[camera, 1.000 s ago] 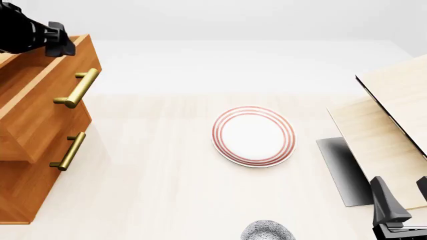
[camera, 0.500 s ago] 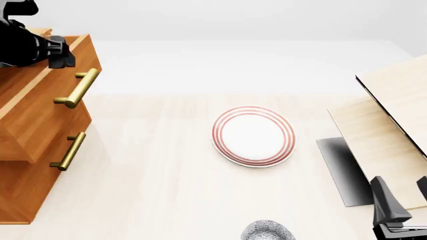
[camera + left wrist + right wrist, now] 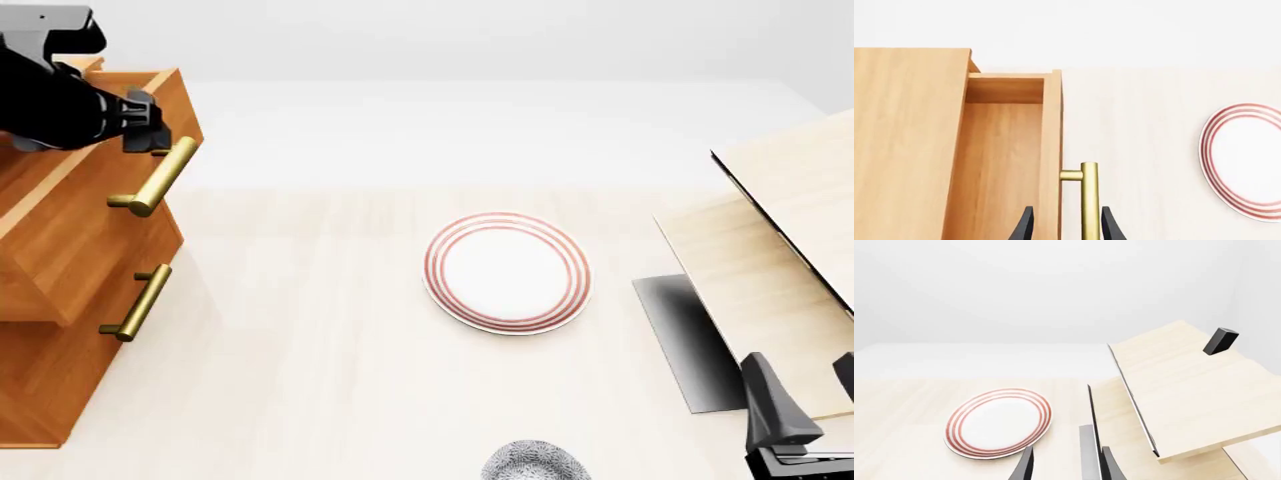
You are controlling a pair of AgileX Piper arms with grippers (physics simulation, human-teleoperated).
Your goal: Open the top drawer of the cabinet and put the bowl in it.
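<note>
A plate (image 3: 507, 271) lies between the cabinet (image 3: 60, 300) and bowl (image 3: 537, 463).

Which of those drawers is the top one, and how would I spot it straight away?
Look at the orange-brown cabinet at the table's left edge. The top drawer is its uppermost one, already pulled out so its plain wood inside shows, with the left gripper at its brass handle. The drawer below it, with a like handle, sticks out less.

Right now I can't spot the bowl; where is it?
In the front view the bowl sits at the table's near edge, nearer the arms than the plate, partly cut off.
</note>
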